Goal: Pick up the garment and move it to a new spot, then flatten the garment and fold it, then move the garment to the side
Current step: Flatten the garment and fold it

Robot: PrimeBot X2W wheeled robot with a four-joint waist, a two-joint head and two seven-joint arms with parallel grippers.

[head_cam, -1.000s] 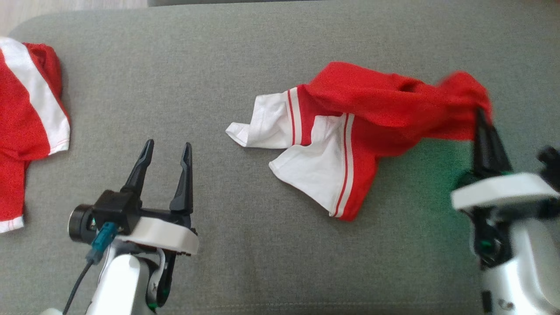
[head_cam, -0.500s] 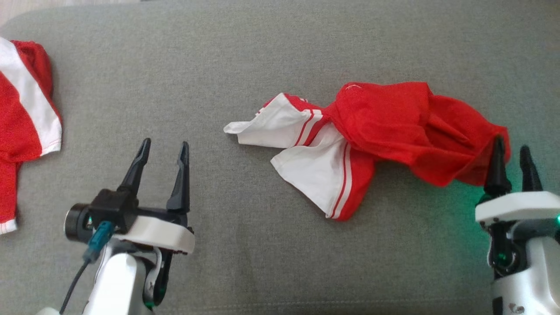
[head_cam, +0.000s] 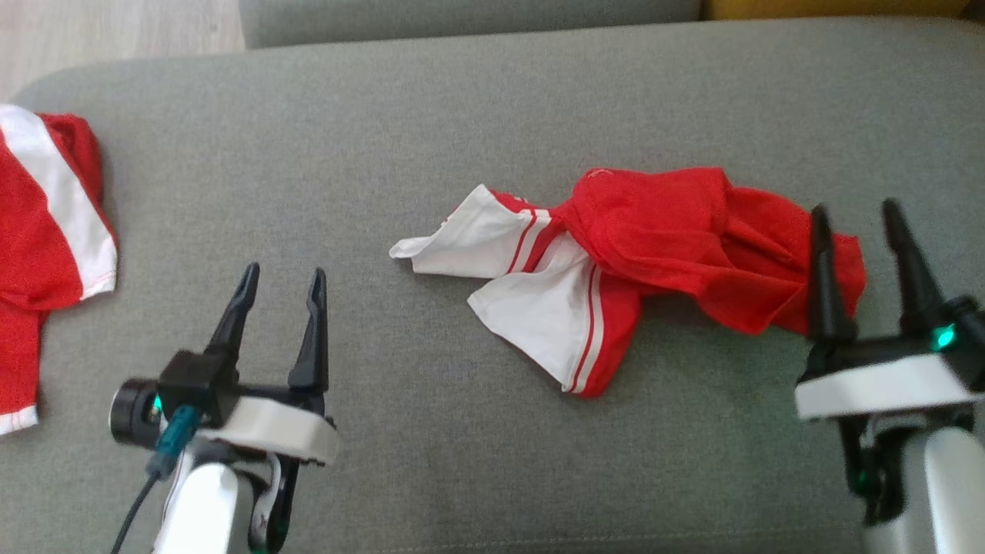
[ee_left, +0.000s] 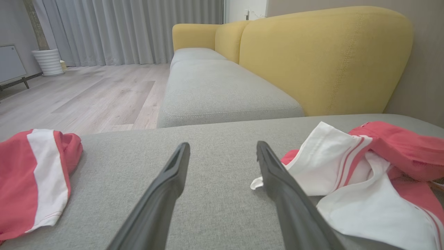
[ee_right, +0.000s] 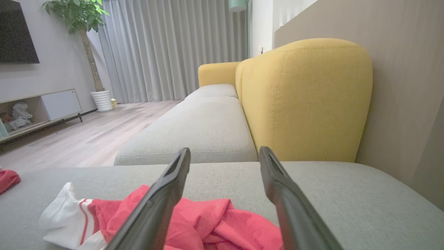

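Crumpled red-and-white garment point(head_cam: 662, 231) lies on the grey sofa seat point(head_cam: 462, 115), right of centre in the head view. Its red bulk is bunched toward the robot's right; two white panels with thin red stripes splay out toward the left and the near edge. Right gripper point(head_cam: 856, 206) sits at the garment's right end with its fingers spread wide and nothing between them. Its inner finger overlaps the red cloth in the head view, and the wrist view shows the cloth lying below that finger; cannot tell whether they touch. Left gripper point(head_cam: 285, 271) is over bare seat, well apart from the garment's white tip, fingers also spread and empty. A second red garment with a white band point(head_cam: 46, 231) lies at the seat's far left edge, well apart from both grippers. Yellow backrest point(ee_left: 322, 59) rises beyond the seat. Pale wood floor point(head_cam: 115, 23) shows past the seat's rounded corner, with grey curtains point(ee_right: 166, 48) and a potted plant point(ee_right: 74, 14) further back.
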